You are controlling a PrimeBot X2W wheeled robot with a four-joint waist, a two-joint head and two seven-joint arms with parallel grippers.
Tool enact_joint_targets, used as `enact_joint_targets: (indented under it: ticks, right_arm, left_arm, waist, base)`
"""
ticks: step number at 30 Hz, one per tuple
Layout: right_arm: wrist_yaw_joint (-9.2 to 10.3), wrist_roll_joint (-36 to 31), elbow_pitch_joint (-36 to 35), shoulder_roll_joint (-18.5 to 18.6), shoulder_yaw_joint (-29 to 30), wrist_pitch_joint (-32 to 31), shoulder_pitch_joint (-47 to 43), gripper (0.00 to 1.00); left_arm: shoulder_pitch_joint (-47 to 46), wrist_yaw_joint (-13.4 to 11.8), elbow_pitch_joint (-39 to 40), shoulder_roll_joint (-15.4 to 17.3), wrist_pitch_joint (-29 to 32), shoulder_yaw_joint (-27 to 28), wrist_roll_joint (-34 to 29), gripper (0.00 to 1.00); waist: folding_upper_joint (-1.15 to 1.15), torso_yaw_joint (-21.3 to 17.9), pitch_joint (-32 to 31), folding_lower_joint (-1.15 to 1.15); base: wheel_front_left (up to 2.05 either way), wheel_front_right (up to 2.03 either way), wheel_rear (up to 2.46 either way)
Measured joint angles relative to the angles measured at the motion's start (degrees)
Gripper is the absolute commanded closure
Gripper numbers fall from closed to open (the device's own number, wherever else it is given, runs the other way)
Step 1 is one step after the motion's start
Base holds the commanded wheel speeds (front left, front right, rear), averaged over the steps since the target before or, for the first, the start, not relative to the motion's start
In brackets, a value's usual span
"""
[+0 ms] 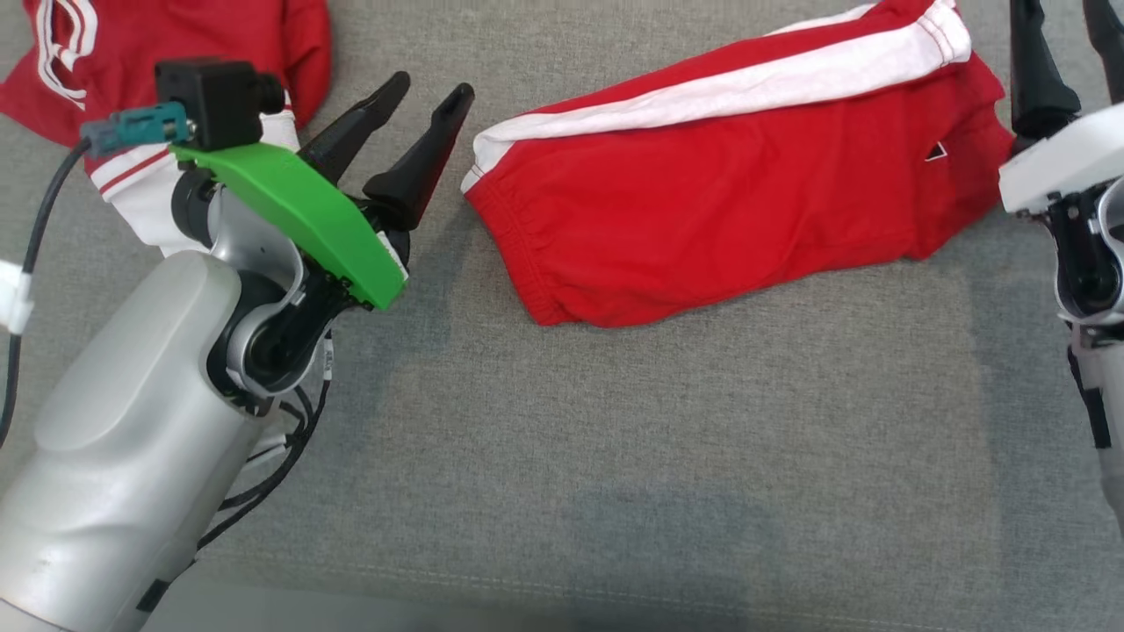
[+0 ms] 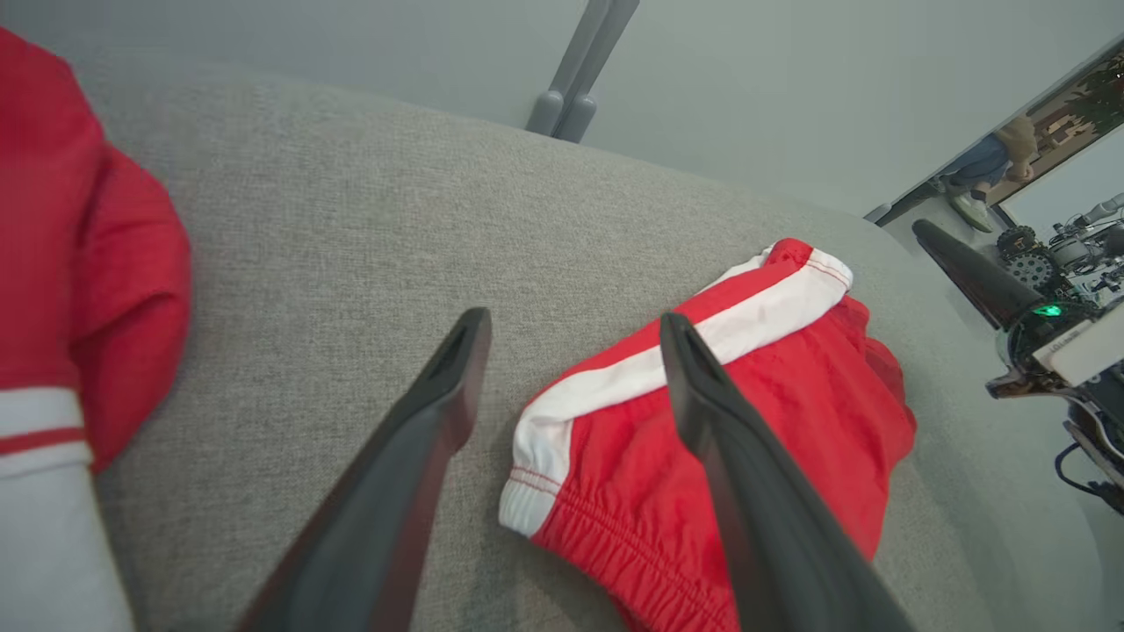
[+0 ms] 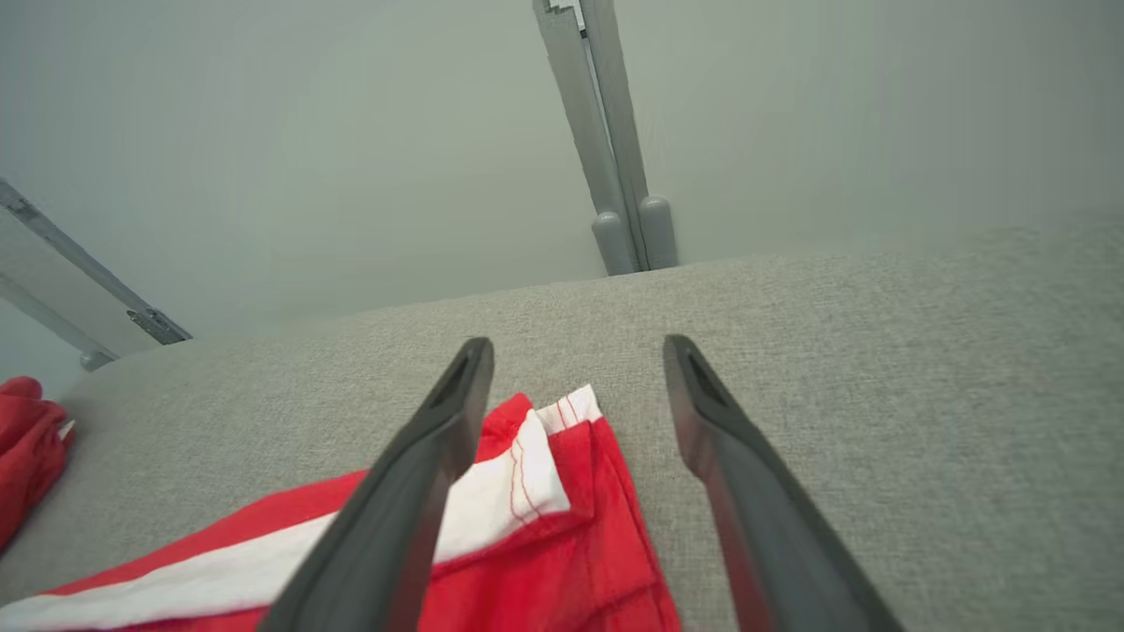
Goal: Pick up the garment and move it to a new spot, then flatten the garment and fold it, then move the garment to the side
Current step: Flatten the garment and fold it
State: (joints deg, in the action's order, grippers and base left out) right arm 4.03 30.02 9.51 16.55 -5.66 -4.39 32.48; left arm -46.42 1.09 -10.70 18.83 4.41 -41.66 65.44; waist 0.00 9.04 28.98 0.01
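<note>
Head view first: the garment (image 1: 219,35), a red T-shirt with a white sleeve and striped trim, sits bunched up in the upper left corner of the frame, partly tucked behind the left gripper (image 1: 430,88). That gripper is spread wide with nothing in it, fingertips just beside the waistband end of a pair of red shorts (image 1: 729,202) lying across the upper middle of the grey cushion (image 1: 615,439). The right gripper (image 1: 1062,35) pokes in at the upper right, next to the far end of the shorts, jaws apart and empty too. Left wrist view: the T-shirt (image 2: 79,263) fills the left edge, the shorts (image 2: 790,395) sit right of centre under the right-hand finger, and there's bare cushion between the two. Right wrist view: fingers splayed over the striped hem corner of the shorts (image 3: 597,544), not pinching it, and a red lump at the lower left edge is most likely the T-shirt (image 3: 26,439). My read is the shirt hasn't been flattened or folded at all, so we're at the pick-up step. Next move probably means swinging the left arm back toward that upper left corner and getting a proper pinch on the cloth without dragging the shorts along.
</note>
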Motion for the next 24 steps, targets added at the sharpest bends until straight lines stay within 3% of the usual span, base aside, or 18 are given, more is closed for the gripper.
enact_joint_targets:
  ticks: [3, 9, 17, 24]
  right_arm:
    - [-0.46, -4.6, -0.1, 2.5, -1.2, 3.4, -2.7, 0.00]
    - [-0.37, -10.2, -0.2, 3.4, -3.9, 8.6, -8.8, 0.00]
    - [0.64, -11.5, 0.7, 2.5, -5.3, 12.1, -18.4, 0.00]
    - [1.21, -9.6, 2.5, 0.9, -4.6, 12.7, -26.6, 0.00]
  left_arm:
    - [2.3, -0.1, -0.3, 0.5, -3.7, 0.6, -2.9, 0.00]
    - [10.0, -2.5, -2.1, 3.7, -10.6, 0.9, -6.8, 0.00]
    - [21.9, -6.4, -4.0, 7.2, -18.9, 1.1, -10.7, 0.00]
    - [30.0, -7.5, -2.2, 7.0, -18.8, 2.2, -12.2, 0.00]
  waist:
    - [0.00, -0.1, -2.1, 0.00]
    - [0.00, -0.7, -6.7, 0.00]
    - [0.00, -1.9, -13.0, -0.01]
    - [0.00, -2.8, -18.5, -0.01]
  base:
    - [0.00, 0.00, 0.00]
    - [0.00, 0.00, 0.00]
    - [0.00, 0.00, 0.00]
    - [0.00, 0.00, 0.00]
